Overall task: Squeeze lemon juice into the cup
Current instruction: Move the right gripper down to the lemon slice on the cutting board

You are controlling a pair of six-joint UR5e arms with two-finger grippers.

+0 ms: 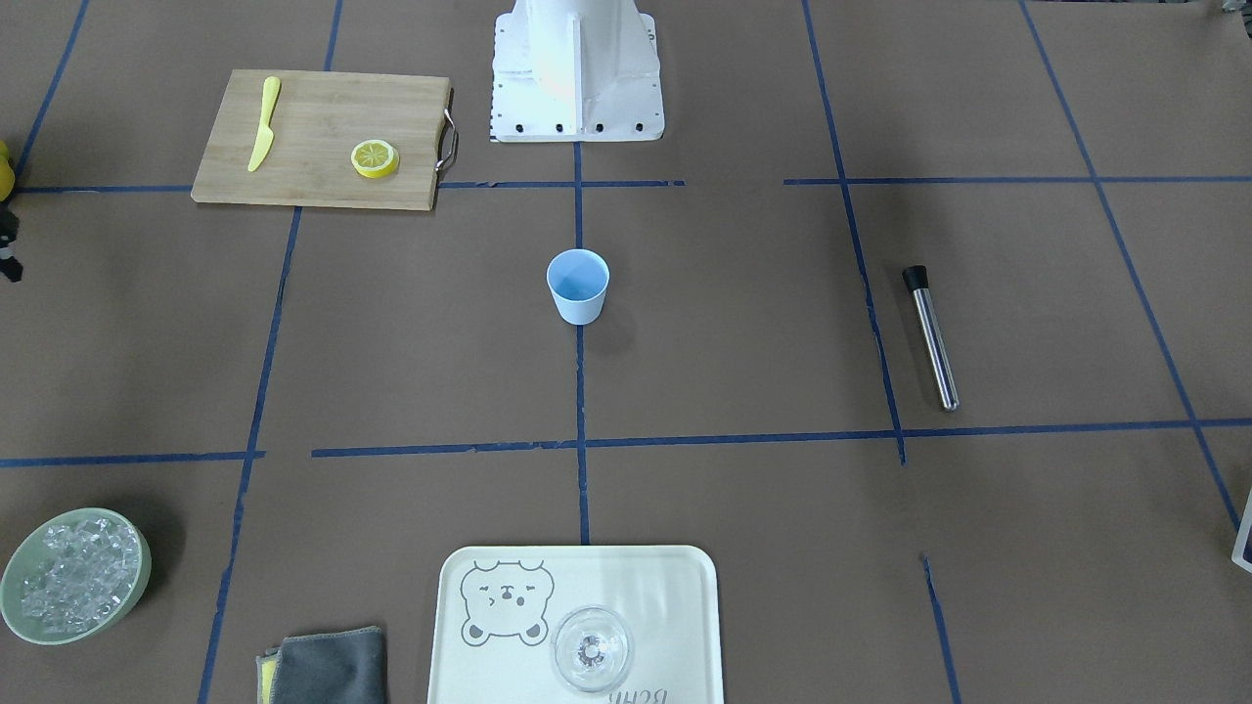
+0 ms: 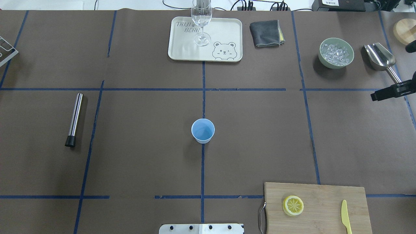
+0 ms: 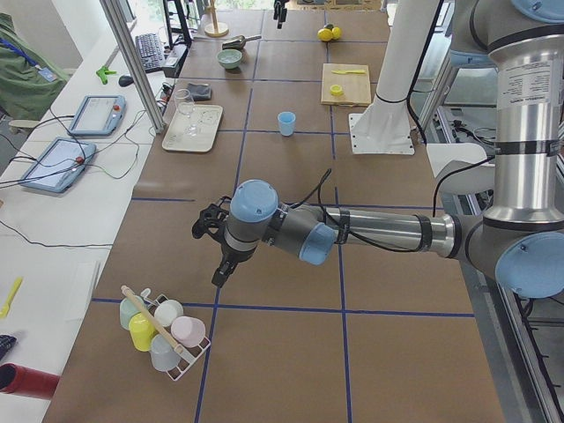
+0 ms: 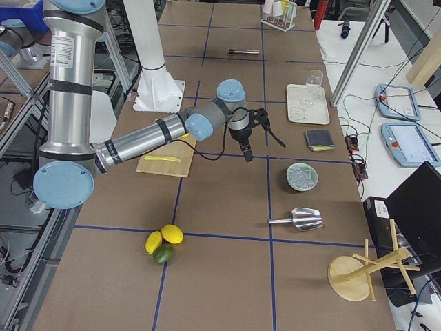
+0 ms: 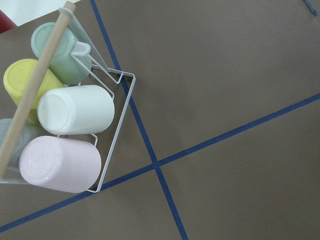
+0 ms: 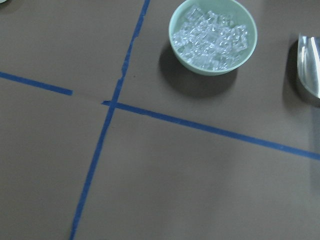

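The lemon (image 2: 293, 205) is a yellow slice lying flat on the wooden cutting board (image 2: 325, 198) at the near right; it also shows in the front view (image 1: 376, 158). The pale-blue cup (image 2: 202, 130) stands upright and empty at the table's middle, also in the front view (image 1: 577, 286). My right gripper (image 2: 390, 73) hangs at the far right edge near the ice bowl, its fingers wide apart and empty, as in the right side view (image 4: 265, 150). My left gripper (image 3: 231, 264) shows only in the left side view, far from the cup; it is wide open and empty.
A yellow knife (image 2: 346, 217) lies on the board. A tray (image 2: 182, 48) bears a stemmed glass (image 2: 201, 19). A grey cloth (image 2: 265, 33), a green bowl of ice (image 2: 336, 53) and a metal scoop (image 2: 380, 57) are far right. A steel muddler (image 2: 74, 118) lies left. A cup rack (image 5: 75, 125) is under the left wrist.
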